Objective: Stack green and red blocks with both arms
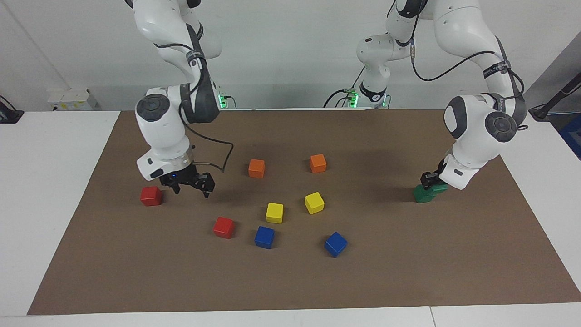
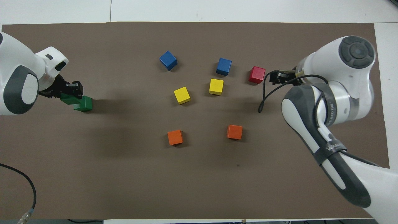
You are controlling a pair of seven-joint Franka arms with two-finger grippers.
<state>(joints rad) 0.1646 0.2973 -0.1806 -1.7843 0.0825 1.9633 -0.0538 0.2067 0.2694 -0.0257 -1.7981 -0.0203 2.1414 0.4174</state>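
Observation:
My left gripper [image 1: 432,183] [image 2: 70,93] is shut on a green block [image 1: 439,187] [image 2: 67,99], held just over the second green block [image 1: 422,195] [image 2: 85,104] at the left arm's end of the mat, overlapping it off-centre. Whether the two touch I cannot tell. My right gripper [image 1: 191,189] [image 2: 277,77] hangs open with nothing in it above the mat, between one red block [image 1: 151,195] and the other red block [image 1: 224,227] [image 2: 257,75]. In the overhead view the right arm hides the first red block.
In the middle of the brown mat [image 1: 408,272] lie two orange cubes [image 1: 256,168] [image 1: 317,163], two yellow cubes [image 1: 274,212] [image 1: 314,202] and two blue cubes [image 1: 264,237] [image 1: 335,244]. White table borders the mat at both ends.

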